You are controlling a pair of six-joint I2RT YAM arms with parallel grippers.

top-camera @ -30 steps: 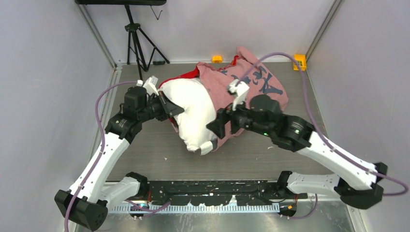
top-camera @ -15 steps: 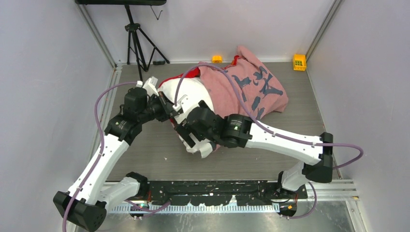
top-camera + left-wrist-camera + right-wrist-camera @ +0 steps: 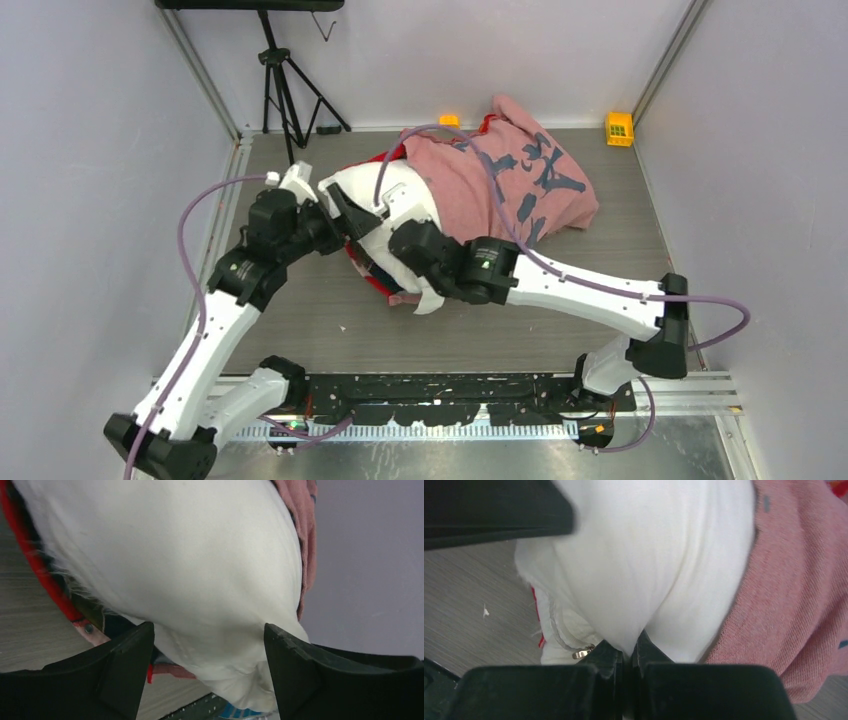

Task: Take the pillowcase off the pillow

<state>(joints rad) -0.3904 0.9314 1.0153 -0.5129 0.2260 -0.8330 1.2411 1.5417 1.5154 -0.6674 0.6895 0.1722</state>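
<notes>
The white pillow (image 3: 385, 195) lies mid-table, its near-left half bare. The pink, inside-out pillowcase (image 3: 510, 180) still covers its far-right half, and a red edge shows under the pillow. My left gripper (image 3: 350, 222) is open, its fingers either side of the pillow's bulging end (image 3: 200, 555) without pinching it. The left wrist view shows pillowcase cloth (image 3: 306, 535) at the upper right. My right gripper (image 3: 392, 262) reaches across from the right. It is shut on a fold of the pillow (image 3: 649, 555), next to a small metal zipper pull (image 3: 583, 653). The pillowcase (image 3: 794, 590) lies just to its right.
A black tripod (image 3: 285, 90) stands at the back left. By the back wall sit a small orange block (image 3: 449, 122) and a yellow one (image 3: 620, 127). Grey walls close in both sides, and a black rail (image 3: 440, 385) runs along the near edge.
My left gripper has opened and let go of the pillow's left end. My right arm came down a little at the pillow's near end and shut on its fabric.
</notes>
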